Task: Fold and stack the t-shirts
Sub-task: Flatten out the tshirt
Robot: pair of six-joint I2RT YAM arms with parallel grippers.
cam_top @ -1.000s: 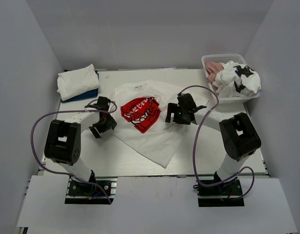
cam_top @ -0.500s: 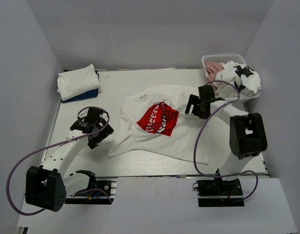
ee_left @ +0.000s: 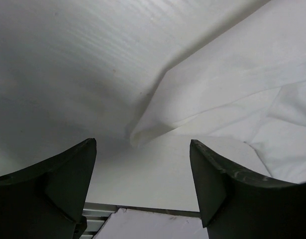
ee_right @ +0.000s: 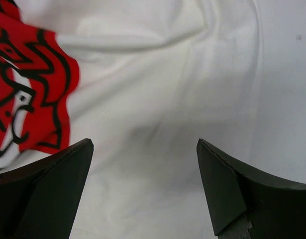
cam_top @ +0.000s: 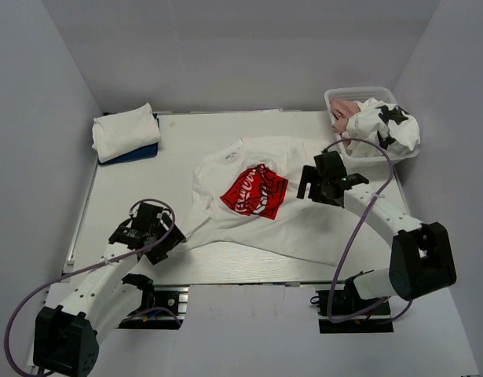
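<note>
white tee (cam_top: 292,224): spread front-up mid-counter, rumpled, not folded; collar end toward the far left
red print (cam_top: 254,191): on the chest, facing up, sits at a slant
counter (cam_top: 123,188): white, carries all the cloth and the basket
left tool (cam_top: 166,238): jaws wide apart, empty; low by the counter's near-left edge, right beside the white tee's near-left corner; wrist view has a pointed cloth corner lying between the two fingers, touching or not can't tell
right tool (cam_top: 313,188): jaws wide apart, gripping nothing; over the white tee's right side, just right of the red print; wrist view shows all cloth under it, print edge at left
folded white tee (cam_top: 125,131): far-left corner of the counter, stacked on the blue tee (cam_top: 144,151), blue only peeking out at the near edge
basket (cam_top: 359,92): white, far-right corner
pink tee (cam_top: 345,110): bunched inside the basket, left side
patched tee (cam_top: 386,126): white with black patches, heaped on the basket, bulging over its right rim
</note>
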